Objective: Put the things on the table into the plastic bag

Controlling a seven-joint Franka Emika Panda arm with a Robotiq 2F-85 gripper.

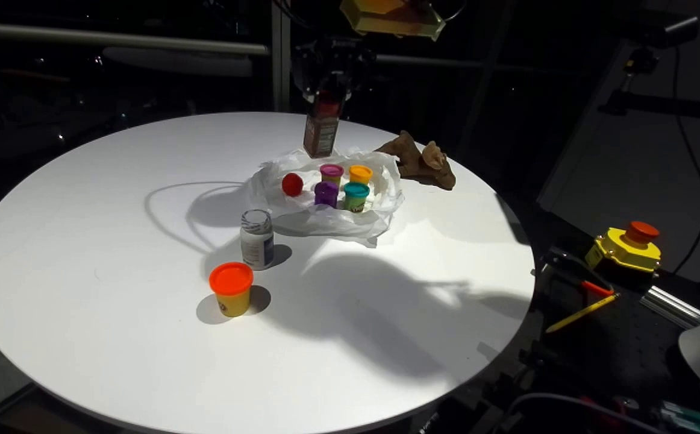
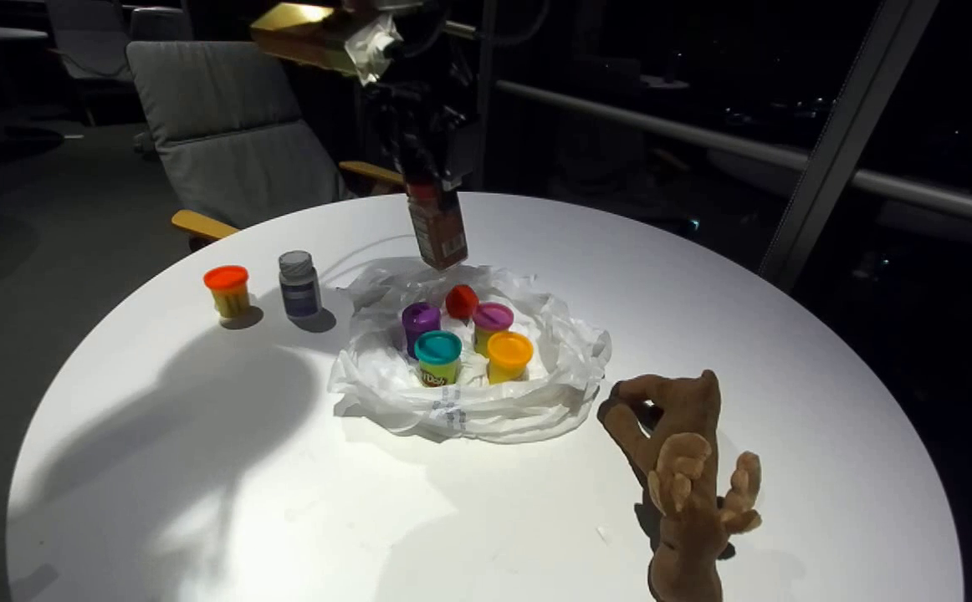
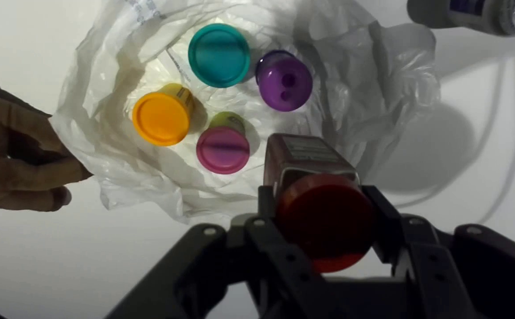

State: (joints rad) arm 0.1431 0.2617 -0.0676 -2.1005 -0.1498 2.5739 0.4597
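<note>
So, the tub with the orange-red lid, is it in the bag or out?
Out: in both exterior views the tub stands on the table, apart from the bag.

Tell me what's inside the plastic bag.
Inside the plastic bag: a teal-lidded tub, orange-lidded tub, pink-lidded tub, purple container and round red item. Anything beneath them or within folded plastic is hidden.
</note>
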